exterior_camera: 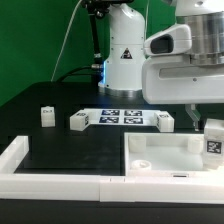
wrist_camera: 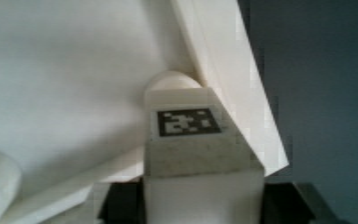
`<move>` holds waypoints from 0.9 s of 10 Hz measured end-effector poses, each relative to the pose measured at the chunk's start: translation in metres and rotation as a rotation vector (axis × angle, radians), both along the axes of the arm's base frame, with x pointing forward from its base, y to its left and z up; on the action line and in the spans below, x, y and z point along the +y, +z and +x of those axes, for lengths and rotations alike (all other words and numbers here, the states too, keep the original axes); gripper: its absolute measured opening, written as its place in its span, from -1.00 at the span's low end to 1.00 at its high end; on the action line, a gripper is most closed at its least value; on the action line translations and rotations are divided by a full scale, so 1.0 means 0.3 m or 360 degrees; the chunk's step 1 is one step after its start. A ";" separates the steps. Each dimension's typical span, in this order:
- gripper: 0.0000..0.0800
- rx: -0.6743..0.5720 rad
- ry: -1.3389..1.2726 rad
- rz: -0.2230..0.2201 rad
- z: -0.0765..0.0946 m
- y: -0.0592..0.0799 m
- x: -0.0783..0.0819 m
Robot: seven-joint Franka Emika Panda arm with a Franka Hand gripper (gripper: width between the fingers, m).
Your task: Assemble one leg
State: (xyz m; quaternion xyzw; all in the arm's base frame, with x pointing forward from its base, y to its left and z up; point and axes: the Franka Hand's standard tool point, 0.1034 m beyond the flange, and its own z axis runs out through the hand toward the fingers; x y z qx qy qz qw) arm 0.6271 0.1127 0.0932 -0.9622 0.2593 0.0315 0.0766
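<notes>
The hand (exterior_camera: 207, 118) is clamped on the leg (exterior_camera: 213, 140), whose long axis points straight out from the fingers. The leg's tip sits just beside the tabletop (exterior_camera: 150, 152) rim, at the exterior view's right.

Leg (exterior_camera: 213, 140): small white stubby block, upright, square black-and-white tag facing the camera, at the exterior view's right, over the right side of the tabletop (exterior_camera: 150, 165). In the wrist view the leg (wrist_camera: 194, 140) has a rounded tip close against the tabletop's rim (wrist_camera: 220, 60); contact unclear. Three spare legs stand farther back, apart in a row: left (exterior_camera: 45, 117), middle (exterior_camera: 80, 121), right (exterior_camera: 165, 121).
</notes>
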 end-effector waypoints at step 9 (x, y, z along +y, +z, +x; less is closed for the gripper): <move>-0.01 0.0136 -0.1183 0.0001 0.019 -0.003 0.003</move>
